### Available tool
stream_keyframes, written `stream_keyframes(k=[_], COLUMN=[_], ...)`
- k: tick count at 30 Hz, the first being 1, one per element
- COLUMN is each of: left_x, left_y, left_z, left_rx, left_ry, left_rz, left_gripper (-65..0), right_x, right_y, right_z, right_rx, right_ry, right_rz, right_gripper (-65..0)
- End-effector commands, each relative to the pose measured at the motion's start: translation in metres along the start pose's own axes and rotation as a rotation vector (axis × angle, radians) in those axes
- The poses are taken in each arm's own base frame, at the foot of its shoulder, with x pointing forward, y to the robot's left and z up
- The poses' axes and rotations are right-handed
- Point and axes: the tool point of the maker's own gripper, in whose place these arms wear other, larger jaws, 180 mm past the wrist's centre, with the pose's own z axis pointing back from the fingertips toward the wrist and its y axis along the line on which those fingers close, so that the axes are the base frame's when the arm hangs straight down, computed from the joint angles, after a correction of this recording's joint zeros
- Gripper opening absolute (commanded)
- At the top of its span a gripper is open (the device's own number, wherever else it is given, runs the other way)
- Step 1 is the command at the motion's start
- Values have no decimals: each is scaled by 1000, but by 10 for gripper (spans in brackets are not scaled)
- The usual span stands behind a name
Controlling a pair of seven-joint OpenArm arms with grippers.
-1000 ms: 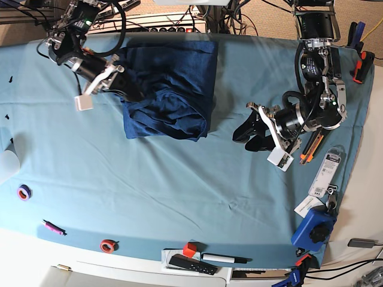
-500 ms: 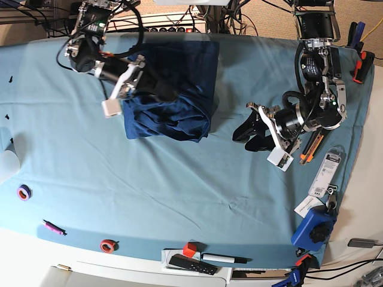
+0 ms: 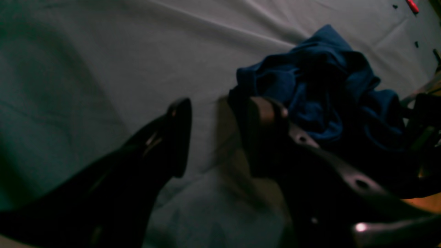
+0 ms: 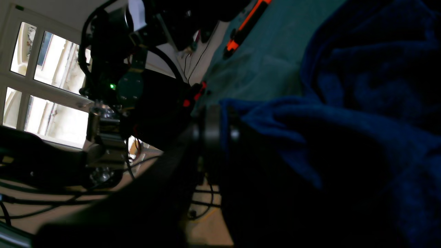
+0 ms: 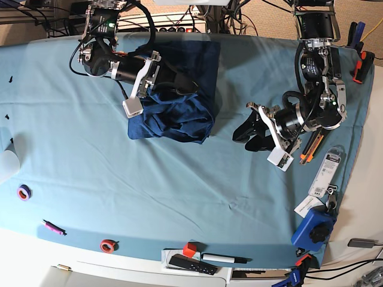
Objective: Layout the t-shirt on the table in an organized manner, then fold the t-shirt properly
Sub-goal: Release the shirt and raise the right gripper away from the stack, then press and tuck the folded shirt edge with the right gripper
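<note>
R gripper (image 5: 169, 82) pinching t-shirt (image 5: 179, 101) fold; L gripper (image 5: 251, 133) spread, well apart.

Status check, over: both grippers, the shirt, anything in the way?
Left gripper open, empty, over bare cloth. Right gripper buried in the t-shirt; jaws unclear. Shirt bunched, not laid out. Nothing blocking on the table.

the t-shirt (image 5: 179, 89), dark navy knit, lies bunched and wrinkled in a rough folded heap at the far centre-left of the table (image 5: 179, 179), which is draped in teal cloth.
</note>
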Motion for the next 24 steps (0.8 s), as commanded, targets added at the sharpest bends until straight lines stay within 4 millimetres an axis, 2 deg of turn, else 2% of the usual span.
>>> stream_keyframes(k=[1, 7, 19, 22, 24], left_x=[17, 17, 16, 16, 16], left_y=[-2, -2, -2, -2, -2], left_z=[3, 3, 3, 3, 3], left_rx=[-14, -13, -14, -14, -14], left_ry=[-55, -55, -54, -54, -54], left_rz=[-21, -20, -19, -19, -19], left_gripper=[-393, -393, -393, -393, -393], right_x=[11, 0, -37, -40, -38], right_y=[5, 6, 53, 49, 32], right_z=[4, 27, 62, 67, 75], right_rx=[18, -35, -86, -146, -244], right_ry=[-32, 46, 247, 286, 301], right_rz=[22, 75, 234, 282, 303], right_gripper=[-560, -551, -550, -551, -551])
